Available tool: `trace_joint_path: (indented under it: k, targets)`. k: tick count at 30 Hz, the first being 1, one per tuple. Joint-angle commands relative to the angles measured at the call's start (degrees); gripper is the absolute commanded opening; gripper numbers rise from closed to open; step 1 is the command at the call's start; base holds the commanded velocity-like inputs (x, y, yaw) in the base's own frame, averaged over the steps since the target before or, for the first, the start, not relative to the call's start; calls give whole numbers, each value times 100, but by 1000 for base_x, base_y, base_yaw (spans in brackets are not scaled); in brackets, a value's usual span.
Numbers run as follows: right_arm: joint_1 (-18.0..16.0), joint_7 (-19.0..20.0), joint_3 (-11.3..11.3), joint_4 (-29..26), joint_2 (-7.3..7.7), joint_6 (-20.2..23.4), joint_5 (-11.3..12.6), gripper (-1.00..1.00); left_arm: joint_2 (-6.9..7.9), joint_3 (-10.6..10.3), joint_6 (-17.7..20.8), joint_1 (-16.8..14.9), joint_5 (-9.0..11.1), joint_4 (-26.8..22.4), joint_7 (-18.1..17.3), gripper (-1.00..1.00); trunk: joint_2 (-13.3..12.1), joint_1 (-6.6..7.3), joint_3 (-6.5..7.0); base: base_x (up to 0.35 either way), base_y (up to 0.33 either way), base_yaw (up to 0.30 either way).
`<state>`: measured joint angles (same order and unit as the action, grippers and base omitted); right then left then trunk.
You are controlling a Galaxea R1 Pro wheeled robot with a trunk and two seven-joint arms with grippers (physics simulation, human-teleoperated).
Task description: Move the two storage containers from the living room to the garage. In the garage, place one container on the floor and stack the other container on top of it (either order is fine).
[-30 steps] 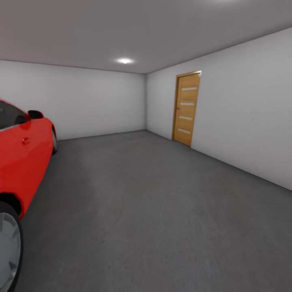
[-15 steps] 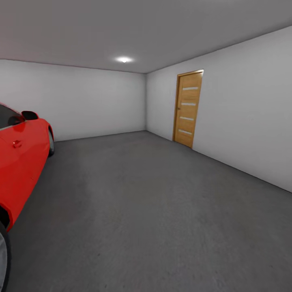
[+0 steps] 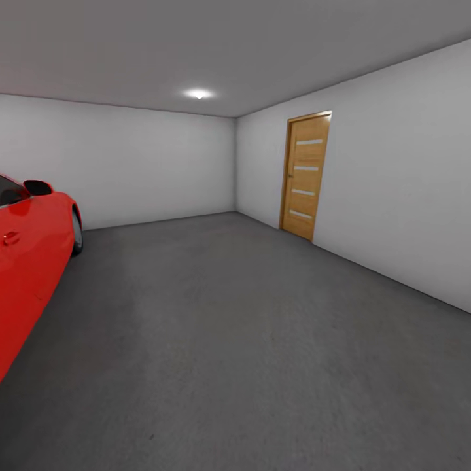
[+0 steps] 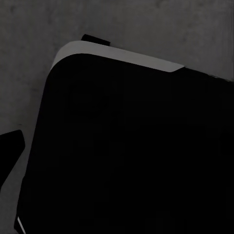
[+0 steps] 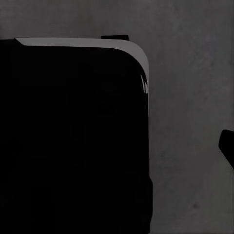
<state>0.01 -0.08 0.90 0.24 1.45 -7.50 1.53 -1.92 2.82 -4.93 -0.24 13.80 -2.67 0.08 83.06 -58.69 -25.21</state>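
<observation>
A: While the head view looks across the garage, what's there?

B: Dark grey floor (image 3: 248, 340), bare white-grey walls, a red car (image 3: 29, 248) at the left edge, a wooden slatted door (image 3: 306, 175) on the right wall, one ceiling light (image 3: 198, 94).

A: Storage containers?

B: No orange-red box in any view, so their place relative to the jaws can't be told.

A: Left wrist view?

B: Mostly a big black rounded body (image 4: 131, 151) with a pale grey edge, over that grey floor (image 4: 29, 53). A small dark tip (image 4: 10, 151) pokes in at the frame edge, could be a finger, too little of it to say.

A: Right wrist view?

B: Same thing, a black rounded shape (image 5: 73, 141) with a light rim, grey floor (image 5: 190, 97) beside it, a dark sliver (image 5: 227, 146) at the edge.

A: Jaws?

B: Can't tell for either arm, neither how wide they stand nor whether they hold anything.

A: Anything on the floor?

B: Just the car, near the left wall, well apart from the door.
</observation>
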Motion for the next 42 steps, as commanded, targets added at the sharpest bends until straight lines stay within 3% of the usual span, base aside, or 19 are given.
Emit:
trace_joint_path:
  k: [1, 42]
  targets:
    - [-1, -1, 7, 3, -2, -23, 15, 100, -2, 26, -17, -3, 9, 3, 1, 100, 2, -3, -5, 325, 0, 0]
    - [-1, -1, 7, 3, -9, -47, 23, 100, -2, 26, -13, -3, -7, 3, 1, 100, 2, -3, -5, 325, 0, 0]
